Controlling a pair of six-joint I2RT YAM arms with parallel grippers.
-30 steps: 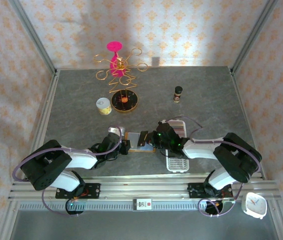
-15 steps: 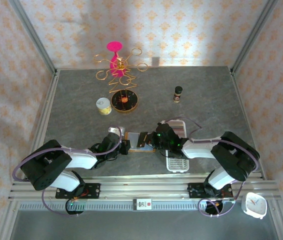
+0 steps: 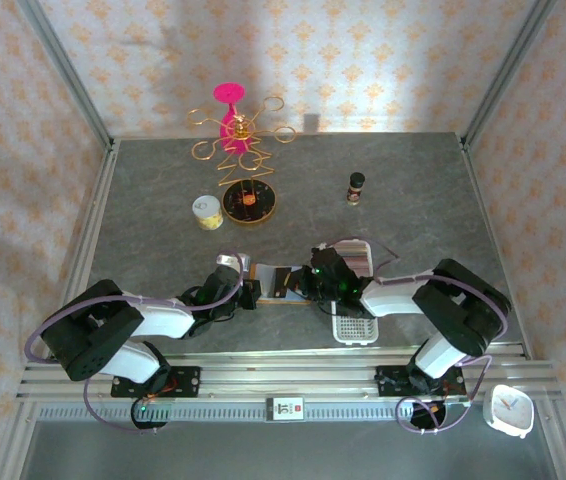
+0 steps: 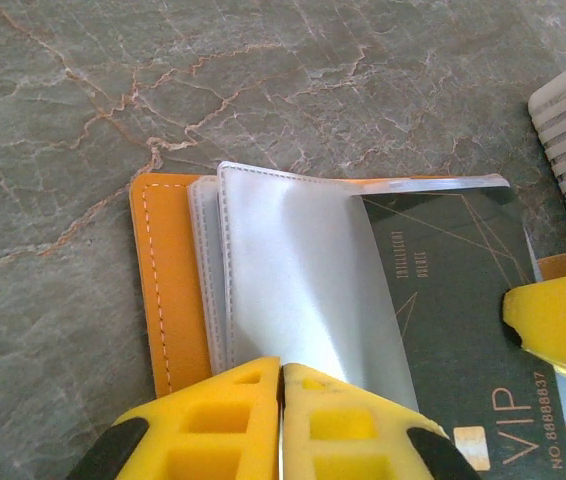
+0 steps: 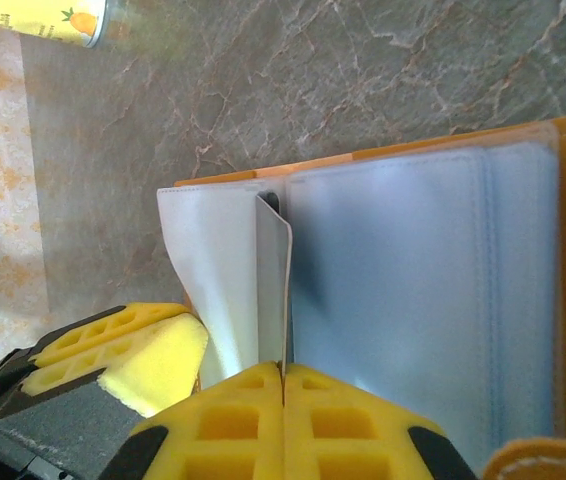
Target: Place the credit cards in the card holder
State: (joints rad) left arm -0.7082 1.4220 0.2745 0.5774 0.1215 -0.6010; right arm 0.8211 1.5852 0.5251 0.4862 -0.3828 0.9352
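Note:
The orange card holder [image 4: 168,290] lies open on the table, its clear sleeves fanned out; in the top view the card holder [image 3: 266,273] is between both arms. My left gripper [image 4: 281,385] is shut on the edge of one clear sleeve [image 4: 293,270]. A dark credit card [image 4: 453,290] marked VIP lies partly under that sleeve. My right gripper [image 5: 283,375] is shut on this card [image 5: 275,290], seen edge-on and standing between the sleeves [image 5: 413,300]. In the top view the left gripper [image 3: 252,293] and right gripper [image 3: 306,283] meet over the wallet.
A long white slotted tray [image 3: 355,320] lies right of the wallet, under the right arm. Farther back stand a yellow can [image 3: 207,211], a gold wire stand [image 3: 243,170] and a small dark bottle [image 3: 356,186]. A white clock [image 3: 509,409] sits off the table's near right corner.
The right gripper has shifted slightly left with the dark card, bringing it closer over the wallet's sleeves. The left arm has stayed put.

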